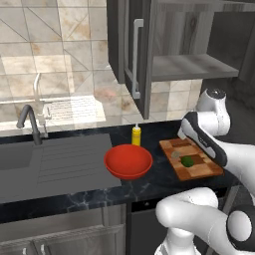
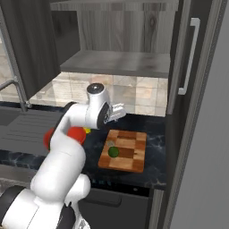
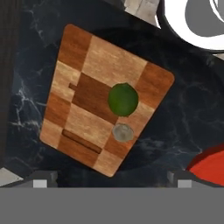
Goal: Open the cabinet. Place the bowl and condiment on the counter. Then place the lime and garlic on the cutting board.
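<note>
- My gripper (image 3: 112,183) hangs empty, jaws spread wide, over the cutting board (image 3: 83,131)
- Lime (image 3: 123,99) and garlic (image 3: 123,132) rest mid-frame on it; bowl (image 1: 128,161), condiment (image 1: 136,135) on counter (image 1: 74,201)
- All steps look finished; next I'd just withdraw upward

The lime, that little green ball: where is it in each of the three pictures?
Left base view: the lime is right of centre, on the cutting board.
Right base view: it is near the centre, on the board's left side.
Hand view: it is at the centre.
Shared landmark: the pale garlic lies right beside it in every view.
</note>
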